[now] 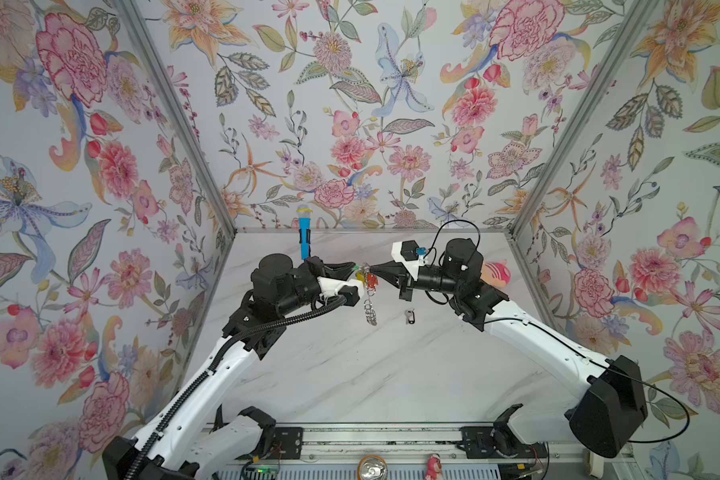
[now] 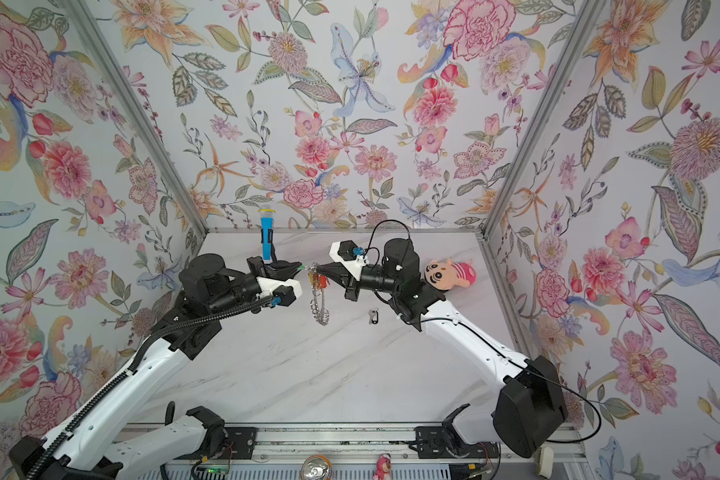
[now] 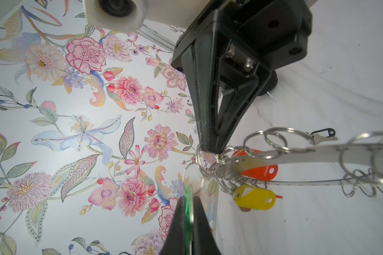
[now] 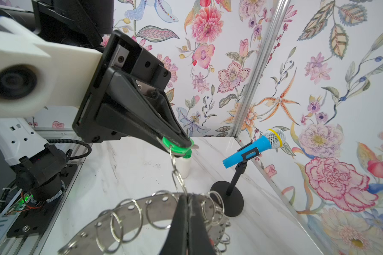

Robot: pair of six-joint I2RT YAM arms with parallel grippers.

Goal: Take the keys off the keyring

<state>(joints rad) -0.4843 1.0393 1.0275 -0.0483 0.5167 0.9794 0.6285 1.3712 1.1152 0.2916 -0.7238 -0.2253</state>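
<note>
Two sets of jaws meet mid-air, a bit right of the blue toy mic (image 1: pixel 305 232) and nearer the robot than it. Right jaws are pinched tight on the rim of the keyring (image 3: pixel 323 154), so the disc hangs edge-down from them. Its low edge is clear of the desk (image 1: pixel 350 374). Left jaws are closed narrow on the green tag (image 4: pixel 175 146), which joins the disc via a short chain of split rings (image 4: pixel 178 178). The rest of the keys (image 3: pixel 226 170) bunch right at the right jaws' tip: orange-red tag (image 3: pixel 259 171), yellow tag (image 3: pixel 254 197). One key w/ a black tag (image 1: pixel 409 316) lies loose on the desk, further right of the mic and closer to the robot, so I'd say 1 down, several to go.

Imo the step in hand is freeing the green-tag key: one side anchors, the other pulls. A straight pull prob won't do it tho. Split rings need the key walked round the coil, so the next move wants a twist/slide w/ the right side holding firm.
</note>
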